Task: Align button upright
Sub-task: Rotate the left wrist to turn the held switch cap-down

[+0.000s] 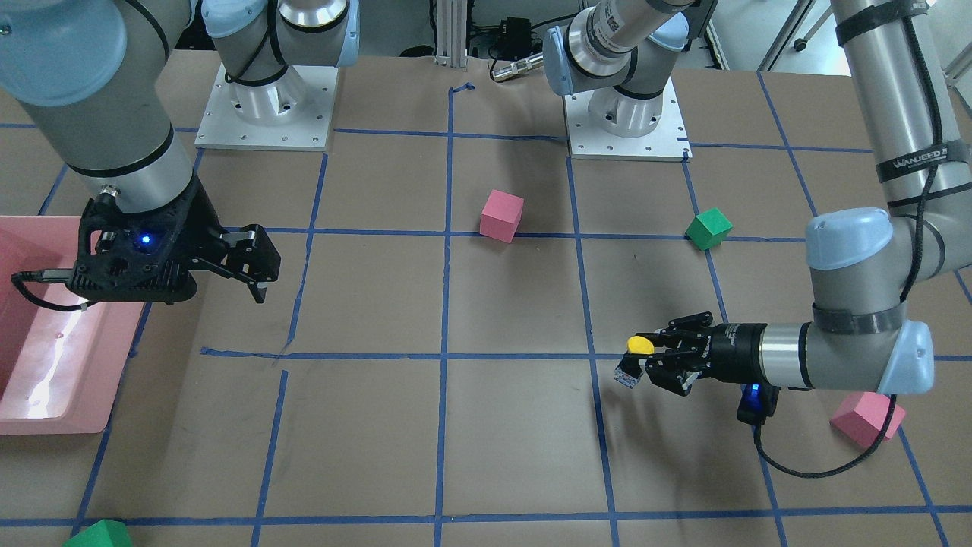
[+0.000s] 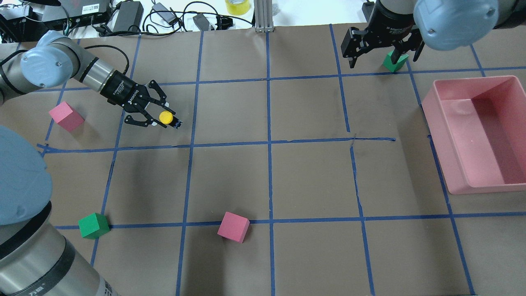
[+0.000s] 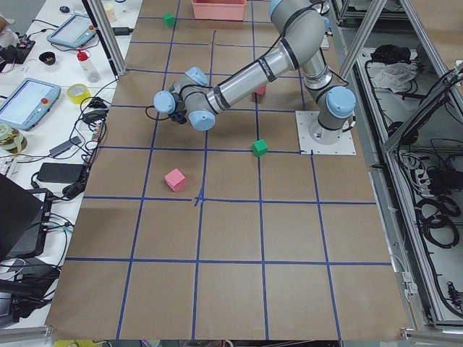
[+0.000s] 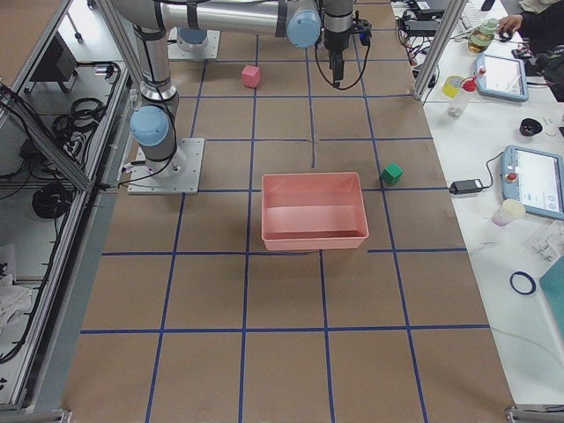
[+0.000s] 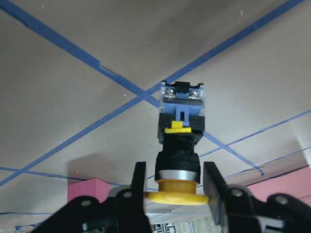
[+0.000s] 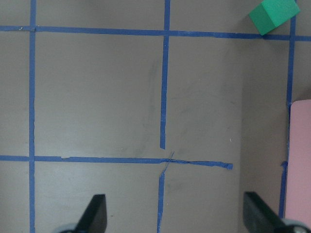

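The button [image 5: 179,127] has a yellow cap [image 2: 166,117], a black body and a silvery base block [image 1: 626,374]. My left gripper [image 1: 645,357] is shut on it just under the cap, with one finger [image 5: 138,177] on each side. The button hangs tilted, cap toward the wrist and base toward the brown table; I cannot tell whether the base touches. My right gripper [image 2: 384,57] stands open over the far right of the table, its fingers [image 6: 95,218] wide apart and holding nothing.
A pink bin [image 2: 441,156] lies at the right. Pink cubes [image 2: 65,116] [image 2: 233,227] and green cubes [image 2: 93,225] [image 2: 395,61] are scattered about. One pink cube [image 1: 866,418] sits under the left arm's elbow. Blue tape lines grid the table.
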Tool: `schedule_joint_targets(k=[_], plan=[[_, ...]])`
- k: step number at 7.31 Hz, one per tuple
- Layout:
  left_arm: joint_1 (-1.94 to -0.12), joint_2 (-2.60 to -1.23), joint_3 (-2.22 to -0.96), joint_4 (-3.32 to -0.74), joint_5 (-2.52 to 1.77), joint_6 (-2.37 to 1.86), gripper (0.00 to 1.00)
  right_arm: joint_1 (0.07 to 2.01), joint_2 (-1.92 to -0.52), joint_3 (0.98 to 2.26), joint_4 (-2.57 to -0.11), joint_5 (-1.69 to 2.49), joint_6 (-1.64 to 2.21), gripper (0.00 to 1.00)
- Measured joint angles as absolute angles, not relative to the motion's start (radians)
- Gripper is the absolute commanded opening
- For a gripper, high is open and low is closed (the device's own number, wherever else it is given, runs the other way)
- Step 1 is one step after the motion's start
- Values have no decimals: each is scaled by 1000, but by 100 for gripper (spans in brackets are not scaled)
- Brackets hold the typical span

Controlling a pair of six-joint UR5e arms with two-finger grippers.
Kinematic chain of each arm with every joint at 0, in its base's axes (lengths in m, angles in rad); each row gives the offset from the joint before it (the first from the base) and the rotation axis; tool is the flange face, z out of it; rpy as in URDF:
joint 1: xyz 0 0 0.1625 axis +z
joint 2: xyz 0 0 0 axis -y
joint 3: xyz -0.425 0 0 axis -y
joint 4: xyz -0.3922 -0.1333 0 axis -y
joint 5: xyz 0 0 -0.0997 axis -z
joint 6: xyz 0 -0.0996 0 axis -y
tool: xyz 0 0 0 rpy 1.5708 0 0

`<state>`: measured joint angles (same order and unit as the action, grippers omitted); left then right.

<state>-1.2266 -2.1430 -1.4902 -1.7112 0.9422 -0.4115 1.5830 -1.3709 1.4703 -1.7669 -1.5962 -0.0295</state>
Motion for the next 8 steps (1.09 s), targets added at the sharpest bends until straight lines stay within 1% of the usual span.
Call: schedule_joint_targets(k=[3, 8], plan=[[-1223, -2150, -1493, -1721, 862, -519, 0, 1584, -1370, 1476, -1762, -1597, -33, 100], [-1223, -2122, -1521, -1729, 885, -531, 0, 1594, -1382, 1476, -1785, -1597, -21, 100]])
